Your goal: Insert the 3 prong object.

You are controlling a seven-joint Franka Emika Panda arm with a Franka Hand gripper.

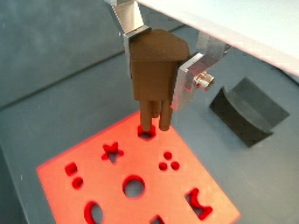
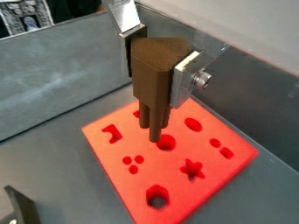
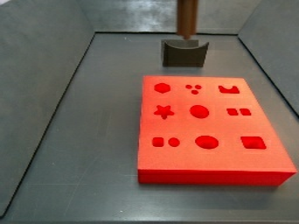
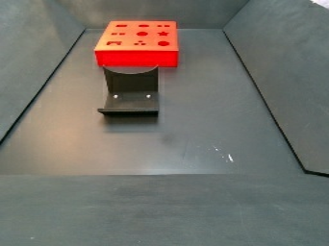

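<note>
My gripper (image 1: pixel 162 58) is shut on the 3 prong object (image 1: pixel 149 87), a brown wood-coloured peg held upright with its prongs pointing down. Both wrist views show it (image 2: pixel 152 83) between the silver fingers (image 2: pixel 187 74). The prongs hang over the red board (image 1: pixel 70 188), near its edge, by a round hole (image 2: pixel 166 140). The board's three-dot hole (image 1: pixel 170 160) lies a little away from the prongs. In a side view the peg (image 3: pixel 186 19) shows at the top, above the board (image 3: pixel 211 171); the fingers are out of that picture.
A dark grey U-notched block (image 3: pixel 184 52) stands on the floor just beyond the red board; it also shows in a wrist view (image 1: pixel 247 109) and a side view (image 4: pixel 129 96). Grey walls (image 3: pixel 70 70) enclose the floor.
</note>
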